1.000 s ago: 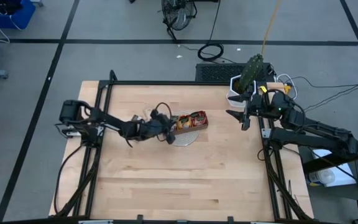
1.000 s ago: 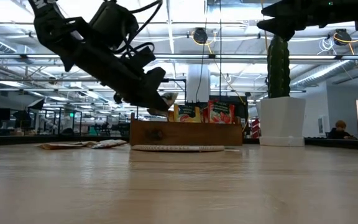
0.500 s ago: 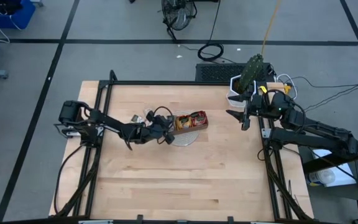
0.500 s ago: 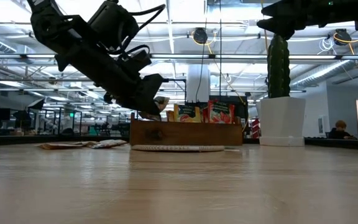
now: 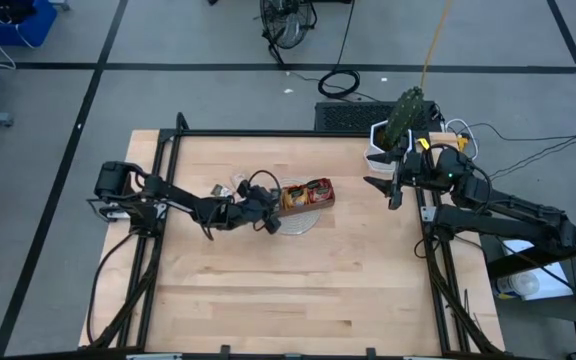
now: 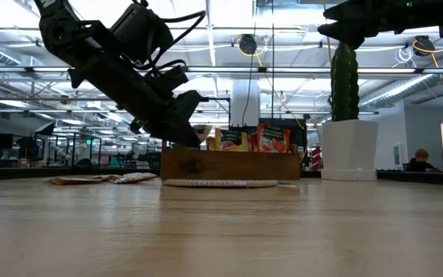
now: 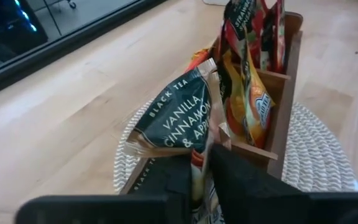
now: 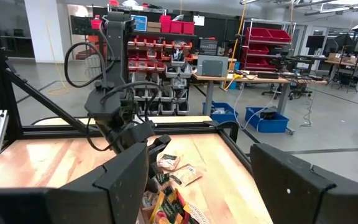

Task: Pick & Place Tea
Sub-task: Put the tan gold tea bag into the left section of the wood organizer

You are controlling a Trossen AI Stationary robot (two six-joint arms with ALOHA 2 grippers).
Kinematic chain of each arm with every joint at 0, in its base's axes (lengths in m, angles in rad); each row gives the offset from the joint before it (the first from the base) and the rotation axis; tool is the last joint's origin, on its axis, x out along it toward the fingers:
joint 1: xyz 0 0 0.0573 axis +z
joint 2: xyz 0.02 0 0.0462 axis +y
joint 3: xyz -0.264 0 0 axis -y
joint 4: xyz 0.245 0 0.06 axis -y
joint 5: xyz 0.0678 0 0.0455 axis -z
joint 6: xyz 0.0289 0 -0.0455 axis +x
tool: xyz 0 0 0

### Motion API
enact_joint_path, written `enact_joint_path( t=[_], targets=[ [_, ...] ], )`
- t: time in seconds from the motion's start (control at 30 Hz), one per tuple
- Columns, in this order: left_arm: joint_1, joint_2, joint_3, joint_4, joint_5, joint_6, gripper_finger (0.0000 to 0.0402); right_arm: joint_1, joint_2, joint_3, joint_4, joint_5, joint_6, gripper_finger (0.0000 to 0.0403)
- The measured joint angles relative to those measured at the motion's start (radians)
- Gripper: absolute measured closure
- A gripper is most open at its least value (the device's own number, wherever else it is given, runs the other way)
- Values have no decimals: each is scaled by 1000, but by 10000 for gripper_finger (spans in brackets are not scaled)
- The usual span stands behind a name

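My left gripper (image 7: 201, 157) is at the left end of the brown wooden tray (image 5: 313, 194), slightly open and opening around a pale beige tea sachet with a dark label (image 7: 179, 118). Red tea sachets (image 6: 272, 138) and orange-yellow ones (image 6: 229, 140) stand upright in the tray's compartments. The tray rests on a round white woven mat (image 5: 298, 220). A few loose sachets (image 5: 230, 187) lie flat on the table behind the left arm. My right gripper (image 5: 392, 190) waits raised at the table's right edge, open and with nothing between its fingers. My left gripper has the beige sachet's lower part (image 7: 197, 167) in the narrow gap between its two fingers. The fingers come from the table's left, slanting down. The sachet stands tilted above the fingers, over the tray's nearest compartment. The fingers hide whether its bottom rests in the tray.
A cactus in a white pot (image 5: 390, 135) stands at the far right corner, close to the right arm. A black frame (image 5: 268, 133) borders the table's far, left and right sides. Bare wood (image 5: 298, 290) stretches from the tray to the near edge.
My left gripper has stayed at the tray's left end, tipping and rolling a little. The beige sachet's top has sunk lower, closer to the tray's rim.
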Motion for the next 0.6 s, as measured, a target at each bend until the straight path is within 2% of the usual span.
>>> enact_joint_path(
  t=[0.3,0.6],
  targets=[
    [18,-1,0,-14,-19,-31,272,0,0,0,0,0,0,142],
    [19,-1,0,-7,-19,-29,248,0,0,0,0,-1,0,142]
  ],
)
